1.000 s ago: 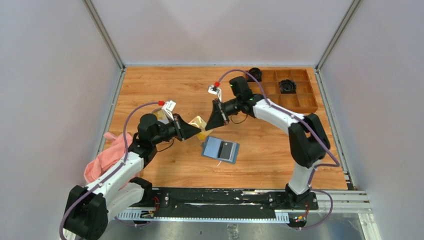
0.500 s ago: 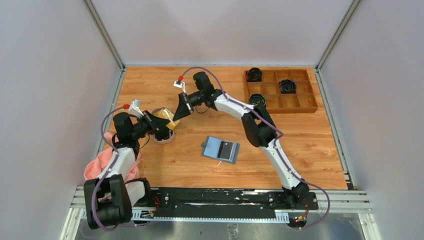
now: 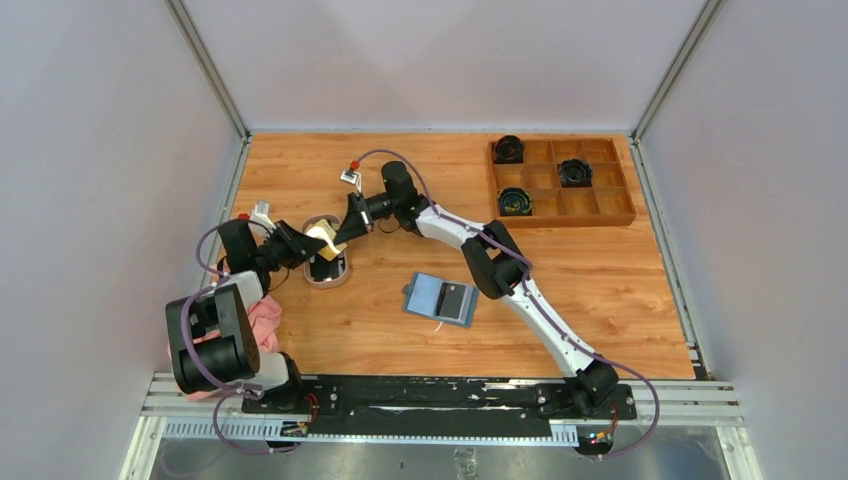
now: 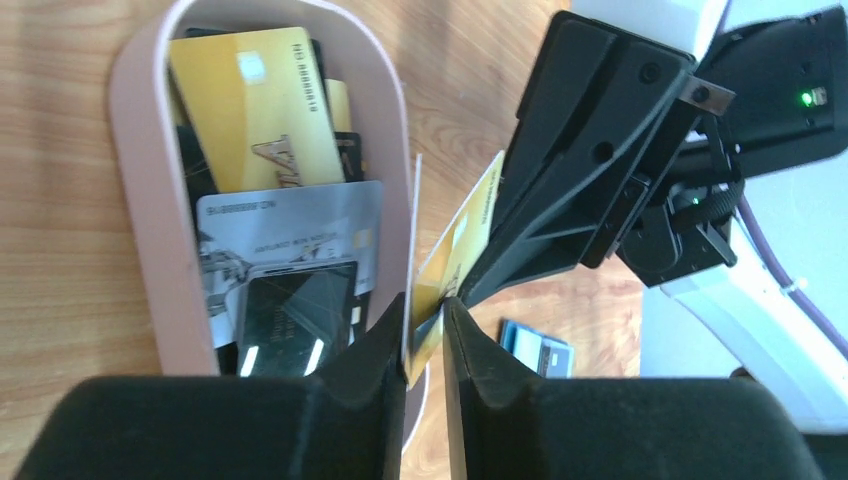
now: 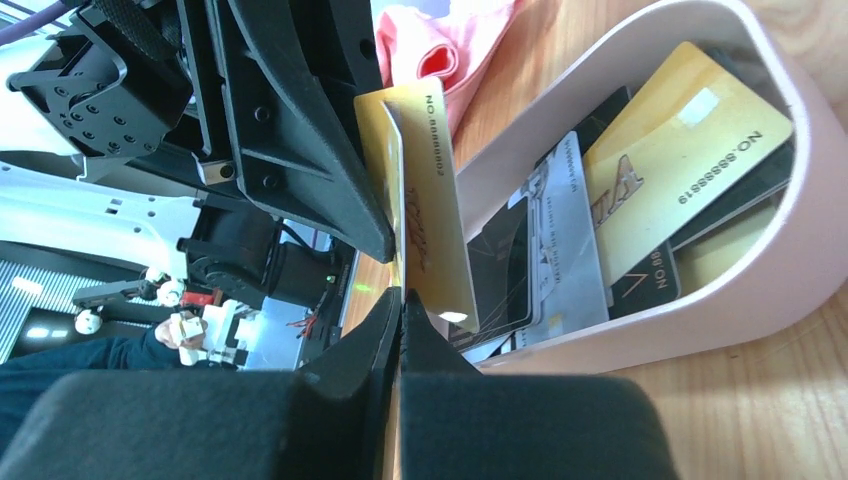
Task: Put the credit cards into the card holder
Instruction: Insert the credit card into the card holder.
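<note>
Two white arms [image 3: 545,320] with black joints [image 3: 490,268] are being shown; purple cables [image 3: 378,153] are being looped along them, red-tipped.

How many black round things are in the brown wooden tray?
3 black round things in the brown wooden compartment tray: far-left corner, around the middle, near-left corner. None looks hidden.

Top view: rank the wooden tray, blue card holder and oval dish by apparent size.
1. wooden tray, clearly largest
2. card holder and oval dish: close, and the dish is partly hidden, so unranked
</note>
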Tool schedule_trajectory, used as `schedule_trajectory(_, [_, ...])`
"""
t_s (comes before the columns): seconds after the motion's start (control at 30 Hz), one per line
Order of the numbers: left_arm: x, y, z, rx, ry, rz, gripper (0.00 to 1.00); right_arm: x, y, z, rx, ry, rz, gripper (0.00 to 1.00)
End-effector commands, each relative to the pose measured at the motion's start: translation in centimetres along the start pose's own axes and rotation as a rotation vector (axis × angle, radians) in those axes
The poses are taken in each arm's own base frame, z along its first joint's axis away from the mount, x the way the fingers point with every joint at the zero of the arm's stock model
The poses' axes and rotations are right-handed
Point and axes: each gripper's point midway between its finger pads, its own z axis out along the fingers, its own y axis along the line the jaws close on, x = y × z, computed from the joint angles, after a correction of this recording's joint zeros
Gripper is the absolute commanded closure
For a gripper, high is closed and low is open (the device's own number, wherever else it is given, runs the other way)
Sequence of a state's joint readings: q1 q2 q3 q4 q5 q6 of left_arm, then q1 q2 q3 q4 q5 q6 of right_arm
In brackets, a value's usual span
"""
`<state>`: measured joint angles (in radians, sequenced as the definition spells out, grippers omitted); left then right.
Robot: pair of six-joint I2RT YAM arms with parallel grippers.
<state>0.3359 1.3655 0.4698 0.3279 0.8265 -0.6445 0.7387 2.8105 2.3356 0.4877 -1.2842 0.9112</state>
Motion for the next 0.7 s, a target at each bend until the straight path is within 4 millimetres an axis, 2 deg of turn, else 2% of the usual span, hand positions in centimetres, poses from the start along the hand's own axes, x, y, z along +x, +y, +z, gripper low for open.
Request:
schedule_trajectory(0.0, [-1.5,0.5,0.1,-0.023,-0.041,0.012,0.76,-0.4,-0.9,1.2,0.026,-0.040,-0.009,1.00])
schedule_trajectory(0.1, [-1.7,1.3,0.1,-0.071,-0.045,0.018,0.64,-0.2,-1.3,1.0,0.033,-0.039,-0.002,1.00])
schedule_trajectory(0.23, [-1.5,2.1,0.1,-0.108,-0.035,0.016,0.60,-0.6,-0.5,0.4,0.021,-0.032,-0.015,1.00])
schedule_trajectory(0.4, [-1.7,3.0,-0.3,-0.180,-0.028,0.027,0.56,-2.0,2.2,-0.8,-0.021,-0.025,-0.072,1.00])
schedule_trajectory(0.57, [-1.8,3.1,-0.7,-0.218,-0.016,0.035,0.55,-3.2,4.9,-1.8,-0.038,-0.018,-0.117,1.00])
schedule_trajectory(0.67, [-2.2,2.9,-1.7,-0.265,-0.018,0.070,0.52,-3.6,6.9,-2.4,-0.046,-0.011,-0.131,1.00])
